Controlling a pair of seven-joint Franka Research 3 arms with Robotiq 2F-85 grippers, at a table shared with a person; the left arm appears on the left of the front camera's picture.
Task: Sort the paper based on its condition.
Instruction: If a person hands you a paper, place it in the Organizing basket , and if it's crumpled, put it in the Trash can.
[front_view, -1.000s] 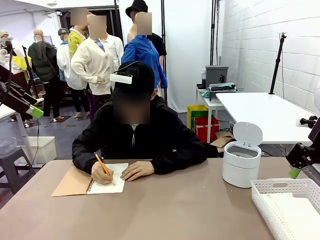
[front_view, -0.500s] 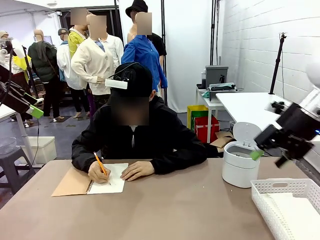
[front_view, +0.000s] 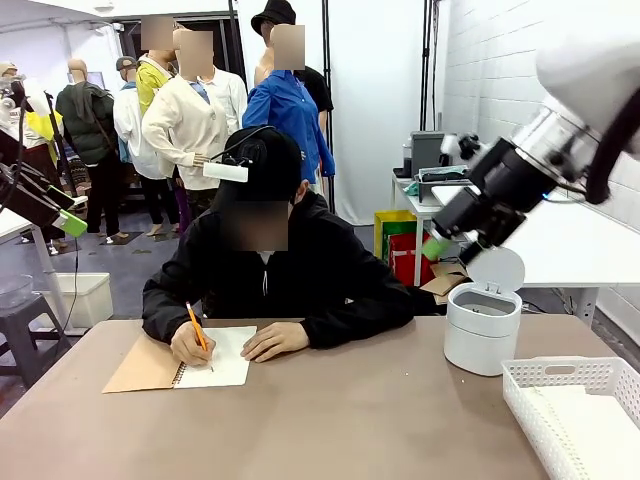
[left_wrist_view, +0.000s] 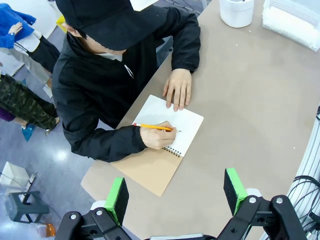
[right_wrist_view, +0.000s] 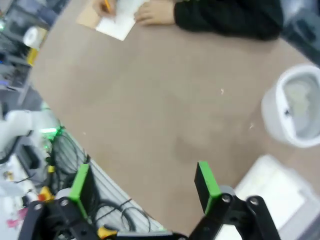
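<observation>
**Front view: paper at 4 o'clock, both grippers raised**

Paper (front_view: 590, 440): flat and white, apparently lying inside the white basket (front_view: 560, 372), at 4 o'clock on the brown surface (front_view: 350, 420).
White bin (front_view: 482, 335): lid up, just beside the basket, at 3 o'clock.
Notebook (front_view: 150, 365): open, at 9 o'clock, under the person's hands, with a pencil (front_view: 197, 328) held on its page.
Right gripper (right_wrist_view: 142, 185): fingers spread, empty, up in the air.
Left gripper (left_wrist_view: 175, 192): fingers spread, empty, high up to the left of the notebook.
</observation>
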